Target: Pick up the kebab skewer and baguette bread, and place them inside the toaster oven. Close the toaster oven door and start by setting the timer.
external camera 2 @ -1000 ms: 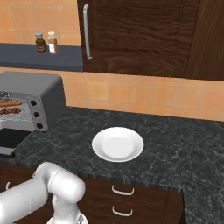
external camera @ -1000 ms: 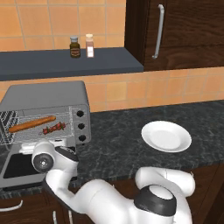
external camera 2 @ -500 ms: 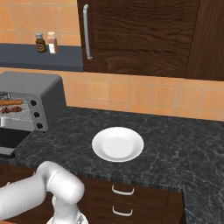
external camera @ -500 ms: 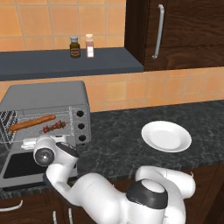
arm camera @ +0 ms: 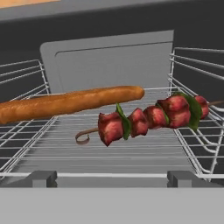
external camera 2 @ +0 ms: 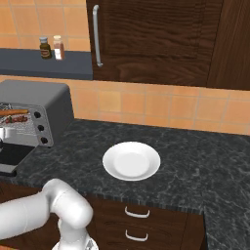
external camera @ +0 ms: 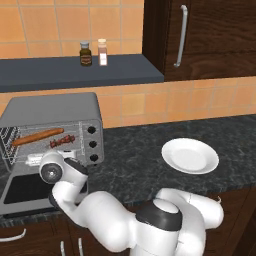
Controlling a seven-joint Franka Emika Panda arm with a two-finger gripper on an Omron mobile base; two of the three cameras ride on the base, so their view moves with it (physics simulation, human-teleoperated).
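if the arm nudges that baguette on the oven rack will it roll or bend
The baguette bread looks round and smooth, so a sideways nudge would probably roll it across the wire rack. It spans several wires without sagging, which suggests it is stiff. The kebab skewer lying close in front might stop it.

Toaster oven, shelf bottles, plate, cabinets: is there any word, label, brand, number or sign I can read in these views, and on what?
None can be read.
Two bottles on the shelf: each has a label band, too small and blurred to read.
Toaster oven: three black knobs, no legible marks or numbers around them.
White plate, cabinet door, baguette and kebab skewer: no text.
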